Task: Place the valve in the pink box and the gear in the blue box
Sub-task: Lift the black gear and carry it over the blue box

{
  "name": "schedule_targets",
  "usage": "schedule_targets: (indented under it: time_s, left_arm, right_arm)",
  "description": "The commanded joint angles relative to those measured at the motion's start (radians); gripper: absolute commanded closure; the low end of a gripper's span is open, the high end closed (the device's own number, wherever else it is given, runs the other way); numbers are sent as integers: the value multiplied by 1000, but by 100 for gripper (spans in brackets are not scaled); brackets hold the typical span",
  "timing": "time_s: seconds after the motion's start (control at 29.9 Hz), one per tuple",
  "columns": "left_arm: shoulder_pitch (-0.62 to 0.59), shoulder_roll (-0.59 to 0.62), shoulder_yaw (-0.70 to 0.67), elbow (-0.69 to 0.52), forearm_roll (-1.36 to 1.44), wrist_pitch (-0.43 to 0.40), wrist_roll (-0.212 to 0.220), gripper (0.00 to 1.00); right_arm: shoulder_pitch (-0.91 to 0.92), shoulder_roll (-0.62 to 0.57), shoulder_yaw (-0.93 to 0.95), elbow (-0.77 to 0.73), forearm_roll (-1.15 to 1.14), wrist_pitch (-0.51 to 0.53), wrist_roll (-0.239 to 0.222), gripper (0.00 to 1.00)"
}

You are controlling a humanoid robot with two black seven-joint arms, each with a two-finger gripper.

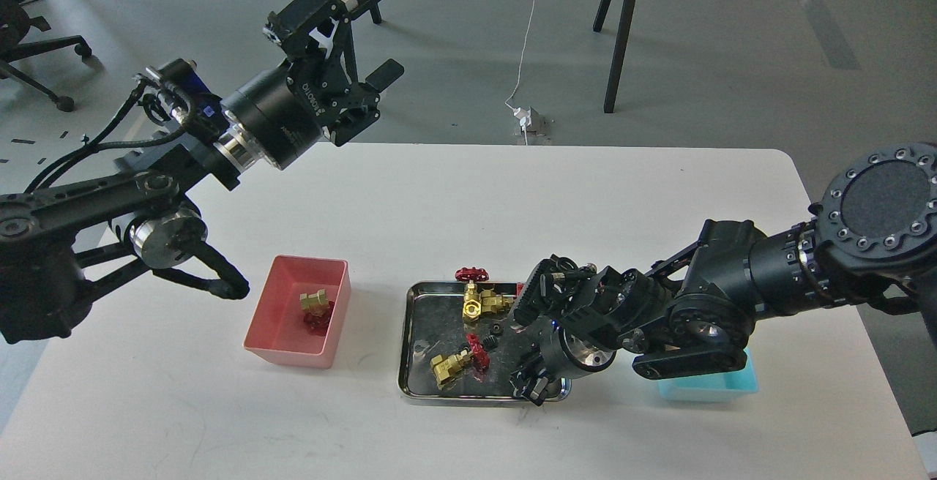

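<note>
Right gripper (pixel 533 385) low over near right corner of steel tray (pixel 411 363), fingers dark and bunched; apart or together, cannot tell. Blue box (pixel 708 386) mostly hidden under that arm, contents unseen. Three valves (pixel 448 367) and small black gears (pixel 496 329) left on tray. One valve already in pink box (pixel 296 312). Left gripper (pixel 359 88) raised beyond table, fingers apart, empty.

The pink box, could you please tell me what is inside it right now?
The pink box holds one valve, brass body with its red handwheel toward the near side. Nothing else shows on the floor, though the near wall hides a strip of it.
</note>
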Motion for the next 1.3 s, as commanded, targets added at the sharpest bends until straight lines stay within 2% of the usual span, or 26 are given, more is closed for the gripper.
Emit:
schedule_targets:
  time_s: [0.0,0.27,0.4,0.57,0.74,0.97,1.1,1.27]
  left_arm:
    - [1,0,0,0,0,0,0,1]
    - [16,-2,0,0,0,0,0,1]
    - [17,-3,0,0,0,0,0,1]
    - [17,-23,0,1,0,0,0,1]
    - [21,-54,0,17,0,0,0,1]
    - [34,-65,0,17,0,-2,0,1]
    - [37,-80,0,17,0,-3,0,1]
    - [37,-104,0,23,1,-2,0,1]
  right_arm:
    - [-2,0,0,0,2,-2,0,75]
    - [9,0,0,6,6,0,0,83]
    - [33,0,4,14,6,0,2,83]
    - [119,0,20,114,6,0,3,83]
    - [194,-246,26,232,5,3,3,83]
    - [150,-605,17,241,-35,5,3,83]
    - [115,-709,21,244,-69,5,3,83]
    - [63,-730,41,247,-69,1,3,81]
